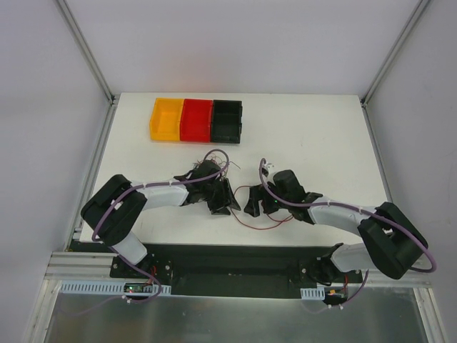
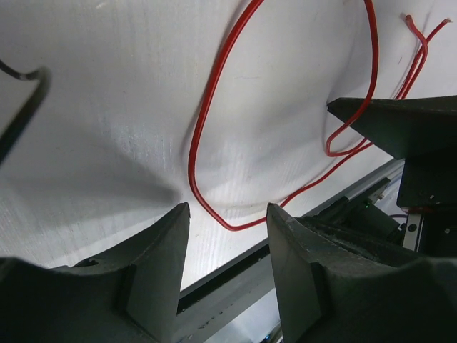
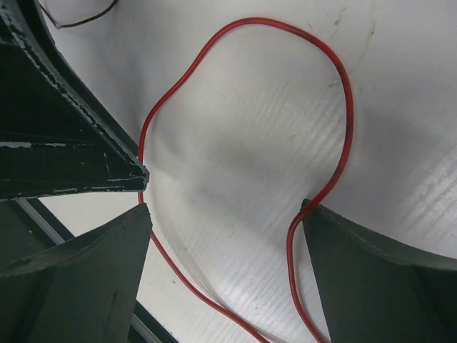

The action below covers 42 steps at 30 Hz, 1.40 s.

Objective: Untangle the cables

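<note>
Near the bench's [image 1: 321, 143] front edge, the left gripper [image 2: 228, 211] and right gripper [image 3: 227, 214] both stand spread above a looping red wire [image 3: 349, 114].

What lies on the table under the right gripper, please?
A red cable loop lies on the white table between the right gripper's fingers. The fingers cover whatever lies directly beneath them.
</note>
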### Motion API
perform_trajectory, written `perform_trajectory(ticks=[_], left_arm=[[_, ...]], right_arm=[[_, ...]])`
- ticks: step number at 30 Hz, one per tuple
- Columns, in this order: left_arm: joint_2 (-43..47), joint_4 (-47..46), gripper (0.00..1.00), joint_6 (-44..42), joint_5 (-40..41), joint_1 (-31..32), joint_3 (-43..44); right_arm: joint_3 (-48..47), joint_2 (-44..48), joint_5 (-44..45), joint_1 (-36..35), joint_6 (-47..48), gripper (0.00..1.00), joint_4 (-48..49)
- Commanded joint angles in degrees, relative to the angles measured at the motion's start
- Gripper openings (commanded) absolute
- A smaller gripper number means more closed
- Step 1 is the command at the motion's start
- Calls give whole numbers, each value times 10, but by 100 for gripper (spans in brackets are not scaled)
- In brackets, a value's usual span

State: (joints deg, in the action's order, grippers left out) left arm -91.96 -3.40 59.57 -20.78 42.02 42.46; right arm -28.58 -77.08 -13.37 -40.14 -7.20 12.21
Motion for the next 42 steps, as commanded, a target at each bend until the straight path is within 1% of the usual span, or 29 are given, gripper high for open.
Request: perform_trajectory(ticks=[1, 4, 7, 9, 13, 15, 17, 20, 22, 24, 29, 33, 35, 39, 40, 41, 42], left_arm=[[-13, -32, 46, 21, -14, 3, -8], [-30, -42, 44, 24, -17, 3, -7], [-35, -54, 39, 26, -14, 3, -12], [-34, -55, 33, 25, -6, 3, -14], [-36, -57, 26, 22, -11, -2, -5], [-35, -57, 24, 16, -11, -3, 2], [-31, -57, 24, 14, -9, -3, 2], [-26, -58, 24, 12, -13, -4, -2], [-23, -58, 24, 6, -21, -5, 3], [-20, -58, 24, 4, -30, -7, 7], [-13, -58, 23, -2, -30, -7, 13], [-3, -59, 23, -2, -25, -7, 10], [2, -62, 23, -2, -25, -7, 6], [22, -63, 23, -16, -16, -8, 0], [29, -62, 23, -20, -12, -8, -2], [38, -62, 23, -26, -9, -11, -6], [53, -62, 24, -34, -7, -11, -10]], right_arm=[[-1, -12, -18, -19, 16, 89, 21], [-9, -24, 4, -45, 18, 89, 10], [-12, -24, 39, -77, 20, 90, -2], [-16, -25, 54, -94, 24, 90, -10], [-36, -33, 95, -134, 32, 90, -56], [-50, -47, 130, -157, 39, 89, -81], [-67, -62, 188, -176, 47, 86, -111], [-84, -81, 246, -205, 47, 77, -149], [-91, -88, 272, -221, 41, 66, -158], [-97, -92, 293, -238, 40, 60, -165], [-118, -118, 332, -268, 32, 47, -179], [-136, -143, 348, -293, 19, 40, -186], [-140, -150, 361, -303, 11, 28, -186], [-138, -142, 380, -308, -5, 10, -184], [-134, -134, 384, -309, -9, 4, -183], [-132, -126, 386, -308, -14, 0, -181], [-128, -116, 385, -308, -16, 0, -177]])
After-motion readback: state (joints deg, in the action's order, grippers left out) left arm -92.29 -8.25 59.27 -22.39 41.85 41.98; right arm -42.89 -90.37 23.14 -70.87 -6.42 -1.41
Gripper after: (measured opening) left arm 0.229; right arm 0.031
